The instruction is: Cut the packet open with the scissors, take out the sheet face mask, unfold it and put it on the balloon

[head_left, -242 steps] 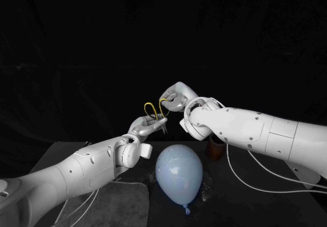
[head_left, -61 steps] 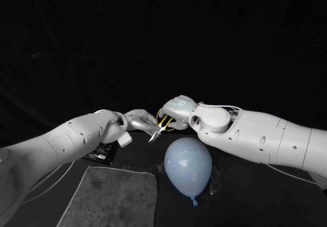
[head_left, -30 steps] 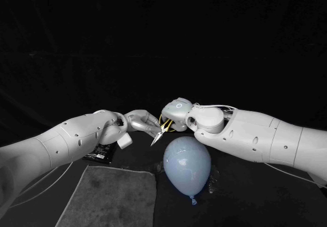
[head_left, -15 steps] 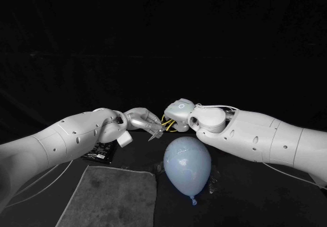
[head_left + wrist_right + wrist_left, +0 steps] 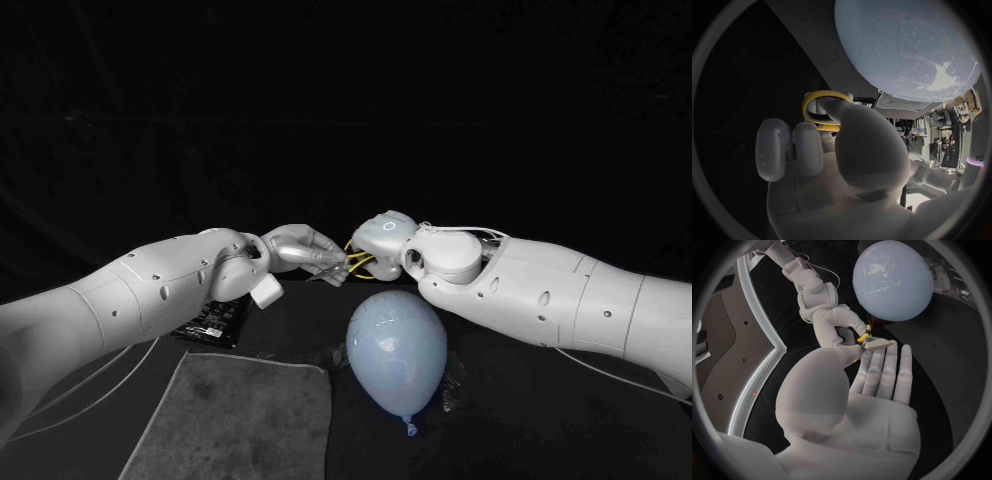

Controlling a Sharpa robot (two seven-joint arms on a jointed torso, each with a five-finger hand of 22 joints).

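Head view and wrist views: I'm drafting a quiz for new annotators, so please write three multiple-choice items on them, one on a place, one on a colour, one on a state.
1. Where is the dark flat packet?
A. On the black table, by the left arm
B. Lifted in the air
C. On the floor

2. What colour are the handles of the metal scissors?
A. Red
B. Yellow
C. Green

3. In what state is the pale blue rubber balloon?
A. Burst
B. Covered by a mask
C. Inflated and bare

Key:
1 A, the packet lies flat on the table past the grey cloth mat.
2 B, a yellow loop sits round the thumb of the right robot hand.
3 C, its rounded skin has nothing on it.
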